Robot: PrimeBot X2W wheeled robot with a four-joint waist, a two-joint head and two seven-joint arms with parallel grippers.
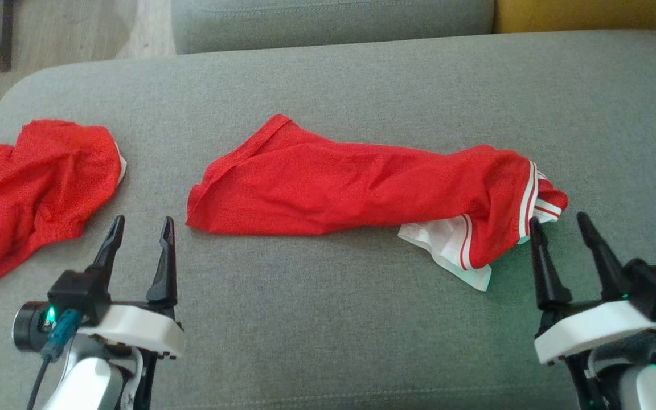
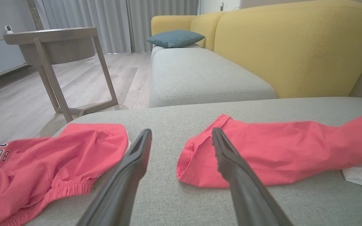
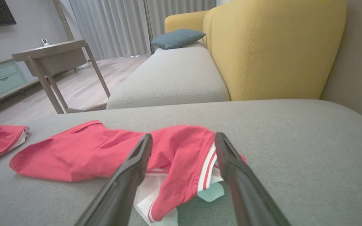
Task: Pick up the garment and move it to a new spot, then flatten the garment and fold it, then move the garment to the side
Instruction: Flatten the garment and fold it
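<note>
The red garment (image 1: pixel 351 188) lies long & bunched up in the middle of the grey sofa seat (image 1: pixel 328 330). L gripper (image 1: pixel 143 223) sits near its plain end, not touching it, fingers wide, holding nothing. R gripper (image 1: pixel 558 222) has its tips just beside the striped end (image 1: pixel 527 193), fingers wide too, empty.

Job now, I think: grab both ends & lift.

How to do it well:
- L goes for the hem corner on its side.
- R goes for the red part w/ stripes, not the loose white bit (image 1: pixel 447 247) poking out below.
- Push the tips down into the soft seat a little to get under the cloth, then pinch.
- Lift both together so it hangs straight.
- Keep L off the other red garment (image 1: pixel 32 182) close by, or it may grab the wrong one.
</note>
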